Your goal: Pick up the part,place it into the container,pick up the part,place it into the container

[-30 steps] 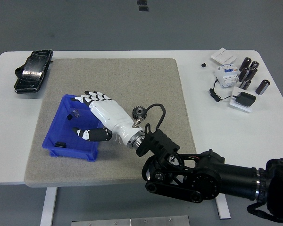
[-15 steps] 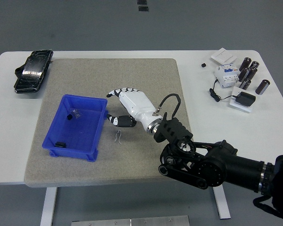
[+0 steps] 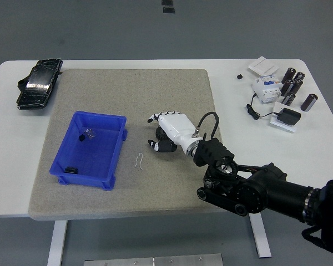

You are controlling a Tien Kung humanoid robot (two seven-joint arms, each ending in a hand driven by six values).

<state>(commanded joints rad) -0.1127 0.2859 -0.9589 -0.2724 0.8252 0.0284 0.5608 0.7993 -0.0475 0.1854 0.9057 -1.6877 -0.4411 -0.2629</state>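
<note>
one blue bin (image 3: 108, 119) sits on a grey mat (image 3: 133, 88) on the white surface (image 3: 233, 138). three small parts lie inside the bin: a clear-looking one (image 3: 89, 133) and a dark one near the far end and a dark one (image 3: 71, 169) in the near corner. one thin wire spring (image 3: 139, 160) lies on the mat just beside the bin. the right hand (image 3: 165, 133) is white with black fingertips. it is over the mat, right of the bin, with its fingers (image 3: 159, 146) curled in over a dark gear that is mostly hidden; i cannot tell if it holds the gear. its black arm (image 3: 255, 188) comes in from the lower right corner.

one black pouch (image 3: 39, 83) lies at the far left of the surface. at the far right there are six dark cylinders (image 3: 293, 86), one white switch box (image 3: 266, 86), one white card (image 3: 263, 65), one black plug with a cord (image 3: 288, 117) and one tiny black bit (image 3: 240, 77). any writing is too small to read. the floor (image 3: 100, 27) behind is plain grey.
</note>
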